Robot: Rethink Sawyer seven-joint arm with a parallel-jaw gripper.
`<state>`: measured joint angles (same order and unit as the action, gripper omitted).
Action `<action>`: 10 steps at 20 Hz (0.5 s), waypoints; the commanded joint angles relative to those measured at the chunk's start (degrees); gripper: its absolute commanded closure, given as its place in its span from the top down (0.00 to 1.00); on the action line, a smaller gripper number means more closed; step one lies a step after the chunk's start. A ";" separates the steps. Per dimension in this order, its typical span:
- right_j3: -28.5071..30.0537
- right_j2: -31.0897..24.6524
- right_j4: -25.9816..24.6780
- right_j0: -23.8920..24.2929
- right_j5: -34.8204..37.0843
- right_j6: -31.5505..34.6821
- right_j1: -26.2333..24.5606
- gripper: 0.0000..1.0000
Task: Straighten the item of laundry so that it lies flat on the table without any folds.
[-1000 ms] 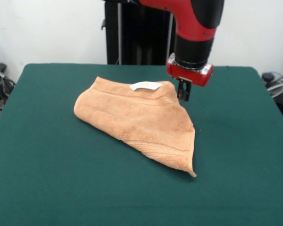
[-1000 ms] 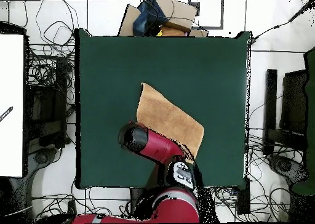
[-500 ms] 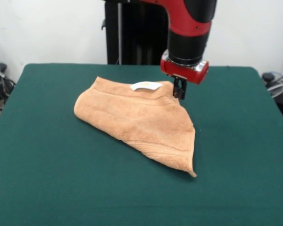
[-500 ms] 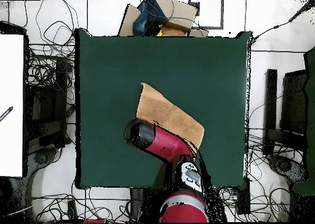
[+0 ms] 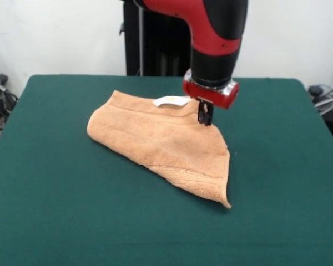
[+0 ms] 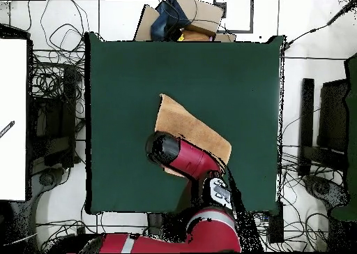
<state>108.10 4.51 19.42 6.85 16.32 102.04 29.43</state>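
One towel (image 5: 165,141), one table (image 5: 55,210) and one arm with one gripper (image 5: 205,114) are seen. The towel is tan terry cloth, folded over on itself into a rough wedge: a rounded, doubled bulge is shown at its left end in the front view, and a woven border band runs along the lower edge toward a thin corner that is lifted slightly off the felt at the near right. One small white tag (image 5: 171,101) is seen on the far edge. The towel is placed near the middle of the dark green table, a little toward the robot's side, as is confirmed from overhead (image 6: 199,134). The gripper is held at the towel's far right corner, just beside the tag, with its dark tips at or against the cloth; whether cloth is pinched cannot be told, and the state of the jaws cannot be made out. In the overhead view the gripper and the nearer part of the towel are covered by the arm.
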 commanded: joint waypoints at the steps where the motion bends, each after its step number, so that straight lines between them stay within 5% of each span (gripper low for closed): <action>1: -5.30 -0.68 -2.47 0.02 -4.40 7.03 -5.52 0.00; 10: -7.29 -2.10 -3.23 0.96 -5.97 6.64 -8.99 0.00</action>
<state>104.94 4.50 18.71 6.90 14.87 102.04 23.84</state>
